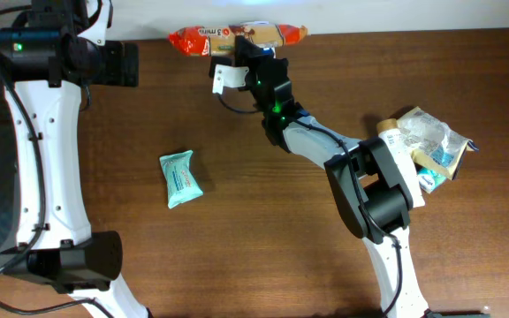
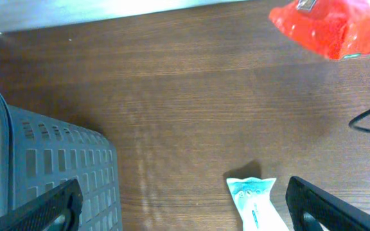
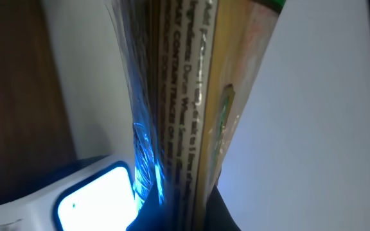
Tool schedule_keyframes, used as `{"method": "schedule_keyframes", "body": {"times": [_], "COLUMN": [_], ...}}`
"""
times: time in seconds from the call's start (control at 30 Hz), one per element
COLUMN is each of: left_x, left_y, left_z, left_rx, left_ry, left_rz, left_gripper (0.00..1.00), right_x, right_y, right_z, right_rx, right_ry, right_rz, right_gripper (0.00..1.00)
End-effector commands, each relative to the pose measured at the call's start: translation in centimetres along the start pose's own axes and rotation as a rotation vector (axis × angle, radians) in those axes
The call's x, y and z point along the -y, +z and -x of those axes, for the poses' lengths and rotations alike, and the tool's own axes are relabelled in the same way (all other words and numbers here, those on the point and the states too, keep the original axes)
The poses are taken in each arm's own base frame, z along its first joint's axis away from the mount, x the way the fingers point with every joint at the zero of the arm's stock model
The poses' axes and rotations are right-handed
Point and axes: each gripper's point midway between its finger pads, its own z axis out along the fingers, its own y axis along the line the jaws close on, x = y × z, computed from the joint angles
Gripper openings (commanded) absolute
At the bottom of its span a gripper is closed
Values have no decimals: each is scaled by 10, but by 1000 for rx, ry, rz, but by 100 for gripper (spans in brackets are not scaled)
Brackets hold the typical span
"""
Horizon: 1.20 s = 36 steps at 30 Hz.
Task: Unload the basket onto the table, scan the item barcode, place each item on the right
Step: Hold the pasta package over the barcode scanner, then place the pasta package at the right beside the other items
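Snack packet [image 1: 198, 40] spans left-to-right overhead (red end leftward), pinched by the closed right hand [image 1: 256, 41].

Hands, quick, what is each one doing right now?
Left hand: open, empty.
Right hand: closed on the red snack packet.

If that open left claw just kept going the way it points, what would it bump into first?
Probably the wooden table, close beside the light-blue packet framed between the fingers of the left gripper. It may even touch the packet, since depth is hard to judge.
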Motion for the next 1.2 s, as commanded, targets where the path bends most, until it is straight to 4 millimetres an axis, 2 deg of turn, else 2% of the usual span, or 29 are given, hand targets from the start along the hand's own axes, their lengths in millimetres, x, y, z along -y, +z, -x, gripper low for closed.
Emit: {"method": "schedule_keyframes", "body": {"times": [0.0, 0.13, 0.2, 0.27, 0.33, 0.37, 0.43, 0.5, 0.53, 0.57, 0.6, 0.63, 0.67, 0.8, 0.83, 0.9, 0.97, 1.07, 1.1, 1.13, 1.17], "left_x": [-1, -1, -1, -1, -1, -1, -1, -1, -1, -1, -1, -1, -1, -1, -1, -1, -1, -1, -1, -1, -1], "left_y": [-10, -10, -10, -10, -10, -10, -10, -10, -10, -10, -10, -10, -10, -10, -10, -10, -10, -10, -10, -10, -10], "left_z": [3, 3, 3, 3, 3, 3, 3, 3, 3, 3, 3, 3, 3, 3, 3, 3, 3, 3, 3, 3, 3], "left_rx": [26, 26, 26, 26, 26, 26, 26, 26, 26, 26, 26, 26, 26, 26, 26, 26, 26, 26, 26, 26, 26], "left_ry": [12, 12, 12, 12, 12, 12, 12, 12, 12, 12, 12, 12, 12, 12, 12, 12, 12, 12, 12, 12, 12], "left_rz": [1, 1, 1, 1, 1, 1, 1, 1, 1, 1, 1, 1, 1, 1, 1, 1, 1, 1, 1, 1, 1], "left_gripper": [99, 99, 99, 99, 99, 99, 99, 99, 99, 99, 99, 99, 99, 99, 99, 99, 99, 99, 99, 99, 99], "right_x": [36, 37, 47, 72, 96, 113, 134, 154, 159, 160, 156, 143, 129, 10, -9, -47, -55, -45, -43, -39, -34], "right_y": [-2, -1, -2, -7, -16, -25, -44, -78, -92, -117, -136, -162, -179, -274, -288, -315, -322, -330, -331, -326, -318], "right_z": [17, 6, -6, -10, -10, -8, -4, -4, -6, -12, -20, -34, -43, -91, -100, -134, -155, -196, -202, -197, -187], "right_rx": [50, 14, -45, -73, -90, -99, -124, -180, -211, -279, -348, -463, -545, -1061, -1135, -1280, -1316, -1392, -1397, -1367, -1320], "right_ry": [-3, -4, 3, 154, 330, 377, 511, 666, 730, 857, 946, 1035, 1080, 1191, 1204, 1223, 1228, 1224, 1243, 1277, 1314], "right_rz": [-38, -39, -83, -174, -189, -183, -121, -35, -3, 50, 90, 150, 202, 617, 668, 714, 708, 583, 569, 583, 609], "right_gripper": [4, 4, 4, 4, 4, 4, 4, 4, 4, 4, 4, 4, 4, 4, 4, 4, 8, 45, 58, 64, 65]}}
